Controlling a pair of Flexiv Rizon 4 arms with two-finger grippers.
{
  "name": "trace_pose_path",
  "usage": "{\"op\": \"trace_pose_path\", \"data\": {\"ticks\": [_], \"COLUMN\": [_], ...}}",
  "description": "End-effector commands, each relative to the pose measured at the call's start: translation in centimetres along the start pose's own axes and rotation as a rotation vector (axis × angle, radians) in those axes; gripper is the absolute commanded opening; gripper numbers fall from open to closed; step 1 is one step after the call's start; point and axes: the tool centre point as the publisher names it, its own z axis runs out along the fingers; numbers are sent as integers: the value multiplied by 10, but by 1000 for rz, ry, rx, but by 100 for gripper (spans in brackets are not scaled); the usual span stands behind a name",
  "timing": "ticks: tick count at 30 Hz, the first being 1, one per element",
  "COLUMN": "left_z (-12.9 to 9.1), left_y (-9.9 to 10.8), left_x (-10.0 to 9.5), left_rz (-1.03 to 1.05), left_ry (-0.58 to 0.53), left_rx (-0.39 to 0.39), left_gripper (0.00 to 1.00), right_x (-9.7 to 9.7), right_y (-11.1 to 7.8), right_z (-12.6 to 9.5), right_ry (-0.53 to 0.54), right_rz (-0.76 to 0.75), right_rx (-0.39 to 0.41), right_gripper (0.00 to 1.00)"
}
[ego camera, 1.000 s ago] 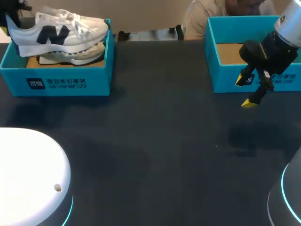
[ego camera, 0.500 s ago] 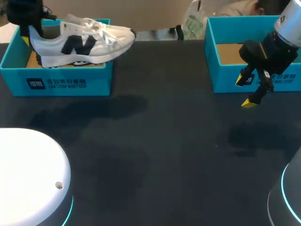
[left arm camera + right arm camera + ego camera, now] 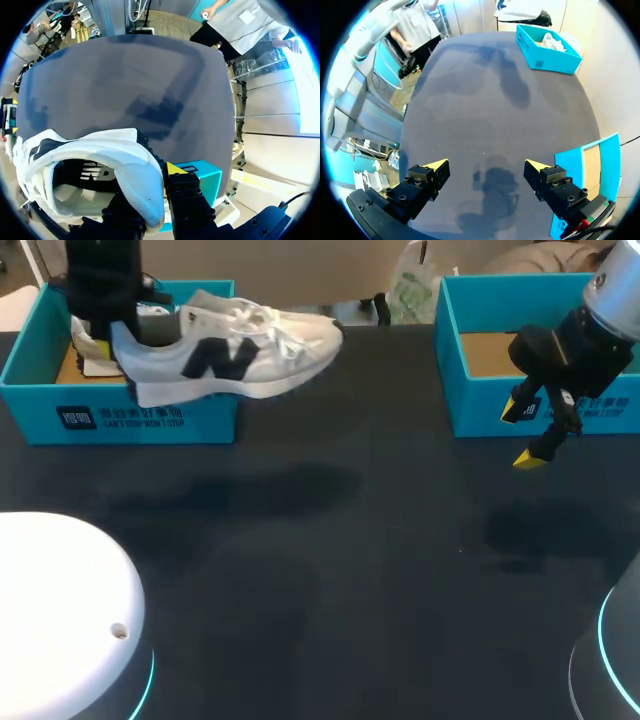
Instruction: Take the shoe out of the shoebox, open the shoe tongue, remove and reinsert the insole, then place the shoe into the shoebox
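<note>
A white shoe with a dark logo hangs tilted above the front right corner of the teal left shoebox, its toe out over the table. My left gripper is shut on its heel. In the left wrist view the heel collar of the shoe sits clamped between the fingers, one yellow fingertip showing beside it, my left gripper low under it. My right gripper stands open and empty in front of the second teal shoebox; its wrist view shows my right gripper over bare table.
Something white lies inside the left shoebox behind the held shoe. The right box's brown cardboard floor shows. A white rounded robot base fills the near left corner. The dark tabletop lies between the boxes.
My left arm has carried the shoe rightward and forward, from over the box to past its right front corner. The right arm has not moved.
</note>
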Motion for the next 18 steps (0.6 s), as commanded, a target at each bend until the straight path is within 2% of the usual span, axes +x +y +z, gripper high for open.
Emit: {"op": "trace_pose_path", "data": {"ticks": [1, 9, 18], "left_z": [-5, -9, -1], "left_y": [-15, -48, -77], "left_x": [-19, -59, -97], "left_rz": [2, 45, 63], "left_ry": [9, 9, 11], "left_rx": [-48, -37, -34], "left_gripper": [0, 0, 0], "right_x": [0, 0, 0], "right_y": [0, 0, 0], "right_z": [1, 1, 1], "right_ry": [0, 0, 0], "right_rz": [0, 0, 0], "right_rx": [2, 2, 2], "right_gripper": [100, 100, 100]}}
